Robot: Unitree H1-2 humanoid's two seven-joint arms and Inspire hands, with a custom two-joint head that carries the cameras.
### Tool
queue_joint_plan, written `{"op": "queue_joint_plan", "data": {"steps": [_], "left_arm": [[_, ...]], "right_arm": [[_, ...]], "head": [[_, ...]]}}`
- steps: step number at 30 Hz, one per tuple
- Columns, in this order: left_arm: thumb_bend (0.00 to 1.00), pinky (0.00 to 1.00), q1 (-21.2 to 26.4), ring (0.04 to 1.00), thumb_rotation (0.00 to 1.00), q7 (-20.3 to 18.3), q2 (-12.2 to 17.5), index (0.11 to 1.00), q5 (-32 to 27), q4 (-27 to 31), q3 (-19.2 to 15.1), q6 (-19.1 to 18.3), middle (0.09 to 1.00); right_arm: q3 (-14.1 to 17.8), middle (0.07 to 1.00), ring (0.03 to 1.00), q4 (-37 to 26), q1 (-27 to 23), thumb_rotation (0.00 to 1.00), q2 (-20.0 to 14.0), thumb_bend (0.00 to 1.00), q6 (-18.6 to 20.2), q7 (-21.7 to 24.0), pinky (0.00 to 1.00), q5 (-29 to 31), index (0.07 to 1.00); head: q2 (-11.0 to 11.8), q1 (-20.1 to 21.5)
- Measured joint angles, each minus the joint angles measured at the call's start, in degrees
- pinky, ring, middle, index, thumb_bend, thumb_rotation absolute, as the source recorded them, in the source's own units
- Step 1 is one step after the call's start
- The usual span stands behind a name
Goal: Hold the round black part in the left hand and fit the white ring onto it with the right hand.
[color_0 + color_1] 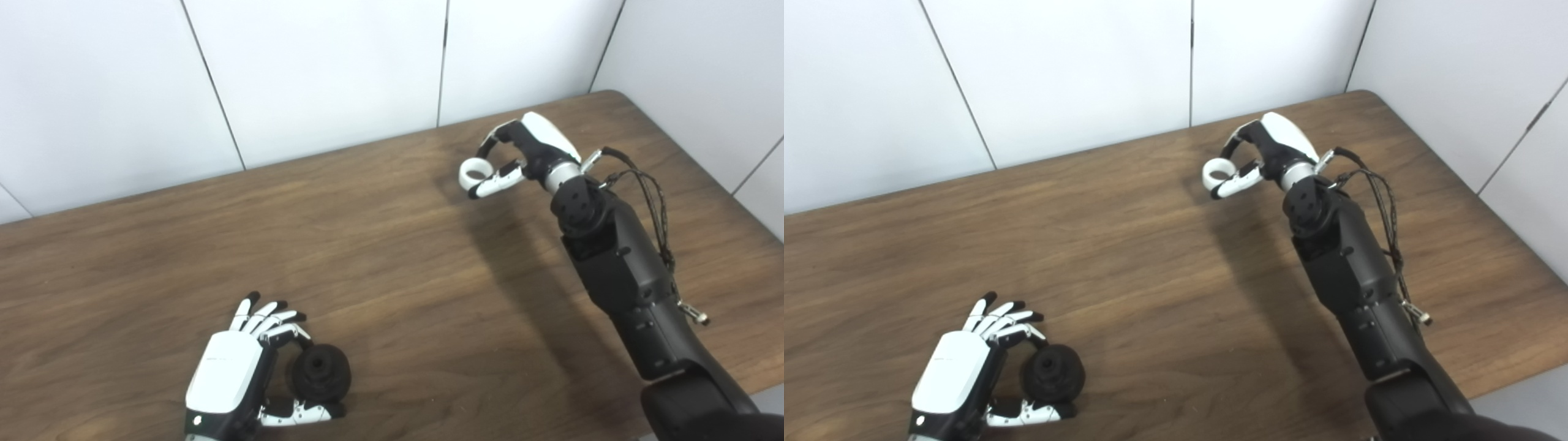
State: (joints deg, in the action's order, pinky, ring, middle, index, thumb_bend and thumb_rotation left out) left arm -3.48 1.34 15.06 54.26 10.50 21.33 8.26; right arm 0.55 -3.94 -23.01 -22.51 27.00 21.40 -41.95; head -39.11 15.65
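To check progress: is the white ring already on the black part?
No, the white ring is in the right hand, far from the black part.

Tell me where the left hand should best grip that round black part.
Grip the round black part across its wider outer rim, coming from its left side, where the left hand already sits with fingers and thumb curled around it. That likely leaves the raised centre hub clear for the white ring in the right hand.

Bright, even light falls from above. The right arm point(618, 269) casts a soft shadow leftward across the table point(380, 257). Focus is slightly soft throughout.
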Motion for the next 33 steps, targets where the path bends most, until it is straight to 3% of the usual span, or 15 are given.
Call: {"op": "queue_joint_plan", "data": {"steps": [5,9,12,16,25,33], "left_arm": [[0.52,1.0,0.0,0.88,0.05,0.2,-0.7,0.484,0.5,0.0,0.6,-0.9,0.775],[0.52,1.0,0.0,0.883,0.05,0.4,-1.3,0.484,1.1,-0.1,1.1,-1.1,0.779],[0.52,1.0,0.0,0.883,0.05,0.4,-1.9,0.484,1.7,-0.2,1.5,-1.3,0.779],[0.52,1.0,-0.2,0.883,0.05,1.0,-2.9,0.484,2.0,-0.4,1.9,-1.9,0.777],[0.52,1.0,-0.3,0.891,0.05,2.1,-4.0,0.484,3.0,-0.7,3.2,-3.2,0.786],[0.52,1.0,-1.1,0.894,0.05,2.3,-5.3,0.484,3.7,-0.5,3.7,-4.2,0.788]], "right_arm": [[-0.8,0.813,0.908,-7.3,1.0,0.14,1.6,0.52,0.0,7.0,0.93,-2.6,0.485],[-2.6,0.812,0.92,-14.5,2.3,0.13,3.2,0.52,0.0,11.4,0.95,-2.9,0.484],[-4.0,0.814,0.929,-16.5,3.1,0.14,4.2,0.52,0.0,13.6,0.92,-3.9,0.485],[-5.5,0.834,0.94,-19.0,4.0,0.13,4.6,0.52,0.0,17.0,0.98,-5.6,0.485],[-10.8,0.842,0.942,-24.6,8.3,0.13,7.7,0.52,-0.1,19.8,1.0,-5.6,0.484],[-12.5,0.847,0.954,-29.0,9.6,0.13,7.6,0.52,0.0,20.6,1.0,-4.9,0.484]], "head": [[-0.1,-2.2],[-0.1,-3.5],[-0.2,-4.5],[-0.4,-6.7],[-0.9,-8.6],[-2.1,-10.5]]}}
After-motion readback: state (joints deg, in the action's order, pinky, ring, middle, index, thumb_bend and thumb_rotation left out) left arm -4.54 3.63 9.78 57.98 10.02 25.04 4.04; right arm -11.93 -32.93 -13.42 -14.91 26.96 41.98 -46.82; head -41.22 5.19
